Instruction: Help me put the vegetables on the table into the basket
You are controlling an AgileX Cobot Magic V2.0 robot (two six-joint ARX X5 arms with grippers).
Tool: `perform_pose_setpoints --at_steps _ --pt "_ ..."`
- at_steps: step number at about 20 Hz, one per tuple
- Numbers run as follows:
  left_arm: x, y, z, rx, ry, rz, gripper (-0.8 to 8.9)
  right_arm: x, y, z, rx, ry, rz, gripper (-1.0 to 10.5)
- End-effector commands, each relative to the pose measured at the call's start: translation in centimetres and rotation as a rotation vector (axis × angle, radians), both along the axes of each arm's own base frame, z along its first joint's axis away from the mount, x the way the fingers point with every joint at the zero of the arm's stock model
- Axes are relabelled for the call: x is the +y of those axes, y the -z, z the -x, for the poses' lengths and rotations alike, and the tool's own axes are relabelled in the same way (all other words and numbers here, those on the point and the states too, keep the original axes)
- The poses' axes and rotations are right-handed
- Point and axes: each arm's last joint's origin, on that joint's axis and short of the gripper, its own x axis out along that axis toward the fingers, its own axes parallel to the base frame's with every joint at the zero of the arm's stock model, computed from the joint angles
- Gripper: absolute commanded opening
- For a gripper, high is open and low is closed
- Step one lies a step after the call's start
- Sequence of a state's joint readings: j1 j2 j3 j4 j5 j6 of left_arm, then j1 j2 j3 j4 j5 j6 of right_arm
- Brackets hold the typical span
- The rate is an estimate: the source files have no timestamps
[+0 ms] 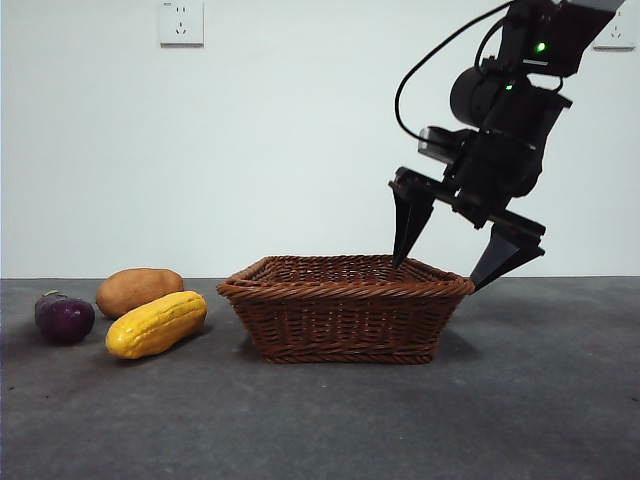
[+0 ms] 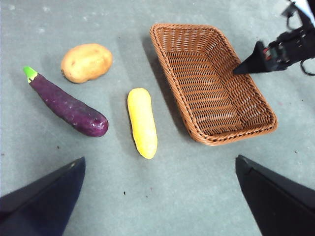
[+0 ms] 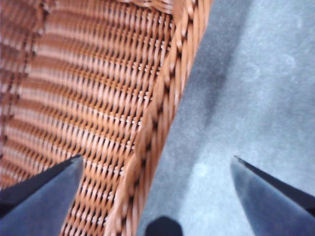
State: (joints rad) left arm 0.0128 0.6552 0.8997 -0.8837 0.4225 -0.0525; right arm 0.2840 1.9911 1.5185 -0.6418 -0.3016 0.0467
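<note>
The right tool [image 1: 468, 240] hangs released, its jaws astride the braided rim of the shallow brown woven wicker basket [image 1: 345, 315], one jaw over the empty inside and one outside over the dark grey desk [image 1: 540, 400]. The left tool [image 2: 157, 194] is released too, high above the vegetables. All three lie on the desk, well apart from the right tool, beyond the basket's far side. The oval tan potato [image 2: 86, 62] looks firm and heavy, best pinched across its middle. The bumpy yellow cob [image 2: 142, 122] lies roughly parallel to the basket's length and looks stiff; grip across its width. The dark purple eggplant [image 2: 66, 104] looks smooth and probably slippery, its green stem pointing away from the basket.
</note>
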Motion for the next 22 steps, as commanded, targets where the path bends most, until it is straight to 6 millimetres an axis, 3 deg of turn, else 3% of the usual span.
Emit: perform_pose_setpoints --at_steps 1,3,7,9,12,18,20,22 --pt "0.0 -0.1 -0.2 -0.015 0.010 -0.008 5.73 0.6 1.0 -0.2 0.017 0.005 0.005 5.0" --pt "0.0 0.0 -0.5 -0.004 0.011 -0.007 5.69 1.3 1.5 -0.1 0.025 -0.006 0.015 4.2" --pt "0.0 0.2 -0.8 0.013 0.011 -0.007 5.69 2.1 1.5 -0.1 0.002 -0.002 0.028 0.8" --pt "0.0 0.2 -0.8 0.013 0.011 -0.007 5.69 2.1 1.5 -0.1 0.005 0.019 0.017 0.8" --pt "0.0 0.2 -0.8 0.012 0.013 -0.010 5.69 2.1 1.5 -0.1 0.002 0.028 0.036 -0.1" --pt "0.0 0.3 -0.9 0.012 0.020 -0.021 5.69 2.2 1.0 -0.4 -0.018 0.068 -0.003 -0.1" --pt "0.0 0.3 -1.1 0.023 0.020 -0.020 5.69 2.1 -0.5 0.0 -0.045 0.063 -0.027 -0.1" --pt "0.0 0.5 -1.4 0.038 0.021 -0.020 5.69 1.8 -3.3 1.0 -0.093 0.061 -0.045 -0.1"
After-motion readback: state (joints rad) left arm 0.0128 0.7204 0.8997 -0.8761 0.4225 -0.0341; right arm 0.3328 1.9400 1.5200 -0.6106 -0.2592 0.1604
